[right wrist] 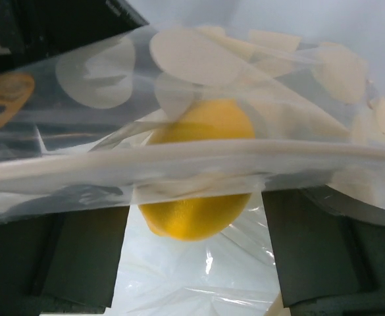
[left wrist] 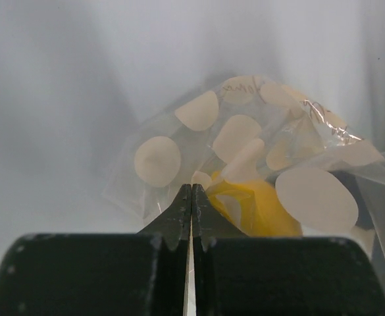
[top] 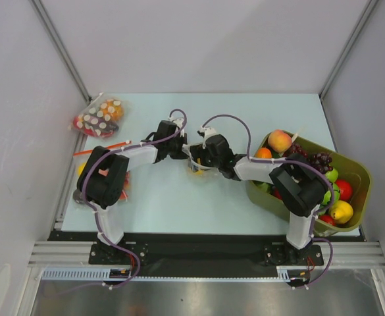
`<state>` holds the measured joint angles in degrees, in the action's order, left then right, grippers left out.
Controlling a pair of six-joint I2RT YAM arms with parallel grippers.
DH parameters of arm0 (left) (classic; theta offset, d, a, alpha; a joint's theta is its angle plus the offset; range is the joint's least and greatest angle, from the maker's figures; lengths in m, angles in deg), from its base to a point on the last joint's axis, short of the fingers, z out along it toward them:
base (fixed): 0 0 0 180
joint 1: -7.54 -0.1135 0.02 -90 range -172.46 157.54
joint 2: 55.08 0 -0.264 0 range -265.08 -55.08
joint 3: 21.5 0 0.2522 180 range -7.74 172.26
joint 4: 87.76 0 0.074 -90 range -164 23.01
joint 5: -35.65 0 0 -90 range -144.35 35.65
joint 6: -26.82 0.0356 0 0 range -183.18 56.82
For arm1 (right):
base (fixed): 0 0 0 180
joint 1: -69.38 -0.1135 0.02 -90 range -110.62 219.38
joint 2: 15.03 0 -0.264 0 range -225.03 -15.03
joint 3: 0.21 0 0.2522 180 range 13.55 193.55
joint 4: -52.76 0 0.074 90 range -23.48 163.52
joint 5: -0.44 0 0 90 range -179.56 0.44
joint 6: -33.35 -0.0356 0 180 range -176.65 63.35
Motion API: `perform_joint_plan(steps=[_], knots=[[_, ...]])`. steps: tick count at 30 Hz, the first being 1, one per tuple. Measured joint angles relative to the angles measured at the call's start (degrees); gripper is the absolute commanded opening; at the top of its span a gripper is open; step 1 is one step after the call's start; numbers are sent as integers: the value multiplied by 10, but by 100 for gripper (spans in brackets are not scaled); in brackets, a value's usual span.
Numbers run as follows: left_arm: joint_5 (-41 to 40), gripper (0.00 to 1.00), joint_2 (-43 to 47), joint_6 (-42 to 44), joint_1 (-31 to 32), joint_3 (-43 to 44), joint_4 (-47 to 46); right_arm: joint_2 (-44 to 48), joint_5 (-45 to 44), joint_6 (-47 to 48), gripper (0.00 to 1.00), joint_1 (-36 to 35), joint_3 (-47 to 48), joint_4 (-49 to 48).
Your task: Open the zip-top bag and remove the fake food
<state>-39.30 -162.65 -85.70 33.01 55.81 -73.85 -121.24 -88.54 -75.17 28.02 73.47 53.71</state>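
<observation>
- Top external view: the pale table (top: 179,210) is filling the middle of the frame, with both my arms reaching up from the bottom edge and meeting near the centre.
- The green bin (top: 364,172) is sitting at the right of the frame, carrying a heap of plastic fruit. A peach (top: 280,140) and a dark grape bunch (top: 319,160) are showing at its upper side.
- The zip-top bag (top: 196,167) is showing at the centre of the frame, between my two grippers. In the right wrist view its clear film and white dots are filling most of the frame.
- A second dotted bag (top: 100,116), showing red and orange, is lying at the upper left, well apart from my grippers.
- The yellow fake food (right wrist: 192,227) is sitting inside the zip-top bag, behind its zip strip in the right wrist view.
- My left gripper (left wrist: 191,191) is pressing its fingers tight together at the left end of the bag's mouth, pinching the film.
- My right gripper (right wrist: 195,210) is holding its fingers wide apart, with the strip crossing in front of them and the fruit showing between them. I cannot tell whether they are touching the film.
</observation>
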Motion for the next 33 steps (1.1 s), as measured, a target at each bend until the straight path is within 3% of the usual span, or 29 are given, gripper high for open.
perform_joint_plan(steps=[6, 9, 15, 33], knots=[[7, 0, 0, -2, -1, 0, 0, -10, -19, 7, 38, -14, 15, 20], [8, 0, 2, -5, -1, -1, 0, -10, -22, 7, 26, -14, 18, 26], [8, 0, 9, -5, -1, -2, 0, 26, -35, 8, 19, -11, 7, 57], [2, 0, 28, -5, -2, -17, 4, 371, -32, -9, 14, 26, -65, 89]])
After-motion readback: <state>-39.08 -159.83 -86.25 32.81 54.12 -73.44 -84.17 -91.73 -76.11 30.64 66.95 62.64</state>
